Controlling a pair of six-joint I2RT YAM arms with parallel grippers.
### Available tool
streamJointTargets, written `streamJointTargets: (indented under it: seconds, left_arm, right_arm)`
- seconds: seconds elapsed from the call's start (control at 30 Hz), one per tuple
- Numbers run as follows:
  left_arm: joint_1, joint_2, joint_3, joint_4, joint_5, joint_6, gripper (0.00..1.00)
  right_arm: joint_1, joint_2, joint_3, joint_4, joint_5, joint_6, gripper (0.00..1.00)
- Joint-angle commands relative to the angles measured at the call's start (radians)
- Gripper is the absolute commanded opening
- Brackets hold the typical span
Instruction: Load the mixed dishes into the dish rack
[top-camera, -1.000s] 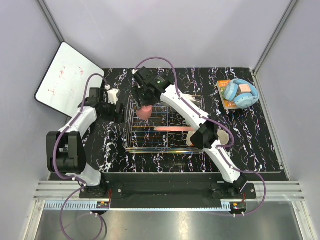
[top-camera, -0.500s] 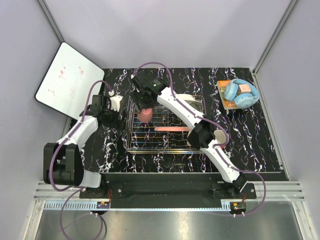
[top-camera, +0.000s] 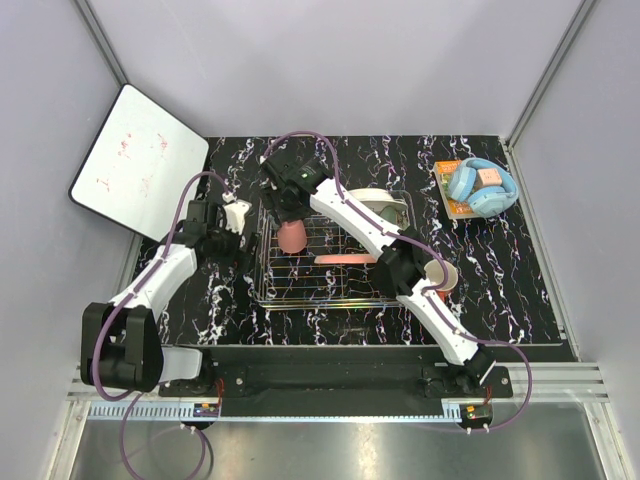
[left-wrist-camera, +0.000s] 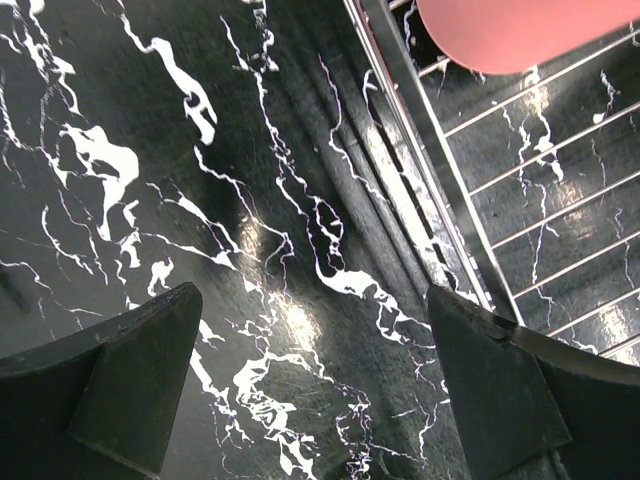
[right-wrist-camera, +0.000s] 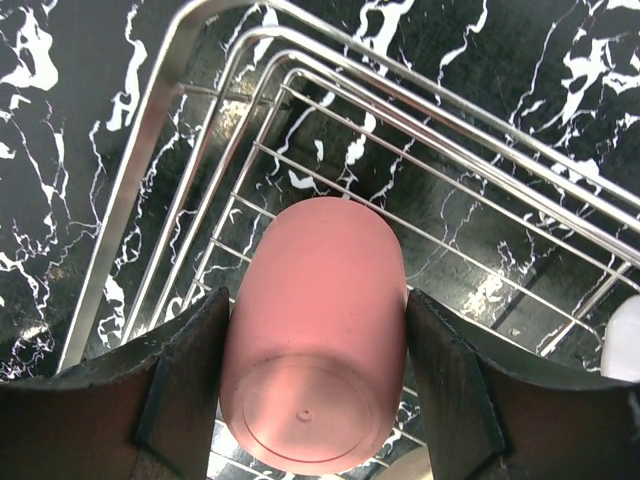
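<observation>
Right tool: 2 fingers clamped on small pink cup, cup base facing the wrist camera; dish rack corner directly beneath. Left tool: fingers spread wide over black marbled counter; rack rim just to its right. Pink plate: in rack, behind right tool toward its base.

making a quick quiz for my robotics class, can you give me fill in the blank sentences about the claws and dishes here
1. The right claw is shut on the small ___ cup.
2. The left claw is ___, holding nothing.
3. The cup is at the far ___ corner of the dish rack.
Missing words: pink; open; left.
</observation>
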Motion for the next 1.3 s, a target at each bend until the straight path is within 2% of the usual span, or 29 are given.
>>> streamJointTargets:
  seconds: [0.0,0.73,0.77,0.8,0.9,1.0,1.13,1.27]
  left_arm:
    - [-0.022,-0.021,-0.016,0.000,0.077,0.019,0.99]
    - [-0.022,-0.004,-0.002,-0.003,0.060,0.019,0.99]
    - [-0.022,-0.001,-0.002,-0.001,0.059,0.020,0.99]
    - [-0.022,0.005,-0.002,-0.003,0.056,0.020,0.99]
    - [-0.022,0.009,0.001,0.000,0.045,0.022,0.99]
    - [-0.022,0.010,0.007,0.000,0.037,0.025,0.99]
    - [-0.022,0.019,0.029,0.002,0.020,0.029,0.99]
    - [-0.022,0.018,0.049,-0.003,0.019,0.026,0.99]
  right_arm:
    - [0.006,0.015,0.012,0.043,-0.016,-0.021,0.00]
    - [0.005,0.002,-0.008,0.109,0.048,-0.029,0.00]
    - [0.003,0.004,-0.010,0.109,0.048,-0.035,0.05]
    - [0.003,0.004,-0.011,0.107,0.047,-0.035,0.16]
    - [0.003,-0.011,-0.033,0.110,0.041,-0.034,0.35]
    - [0.005,-0.037,-0.060,0.112,0.044,-0.040,0.45]
    - [0.005,-0.085,-0.091,0.115,0.056,-0.049,0.99]
    - [0.005,-0.122,-0.117,0.115,0.080,-0.054,1.00]
